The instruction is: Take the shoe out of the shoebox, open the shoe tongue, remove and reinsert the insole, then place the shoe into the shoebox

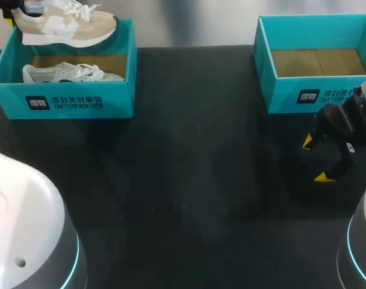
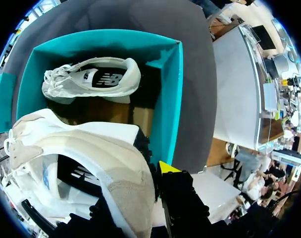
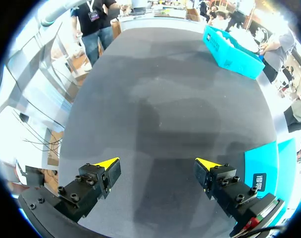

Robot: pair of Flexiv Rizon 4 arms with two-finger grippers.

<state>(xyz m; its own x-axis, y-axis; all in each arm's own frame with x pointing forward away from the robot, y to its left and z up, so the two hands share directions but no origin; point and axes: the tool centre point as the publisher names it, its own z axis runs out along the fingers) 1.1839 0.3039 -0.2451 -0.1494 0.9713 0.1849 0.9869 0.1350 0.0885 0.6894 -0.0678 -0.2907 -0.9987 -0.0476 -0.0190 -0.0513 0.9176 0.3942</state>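
Beige shoe in left pincer above white-lettered shoebox.

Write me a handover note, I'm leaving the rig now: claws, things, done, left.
Left claw shut on the beige shoe, held above the left shoebox's back edge.
Right claw open, empty, over the table in front of the empty right shoebox.
A white shoe lies in the left shoebox.
Done: shoe lifted out, tongue opened, insole out and back in. Left: shoe into box.
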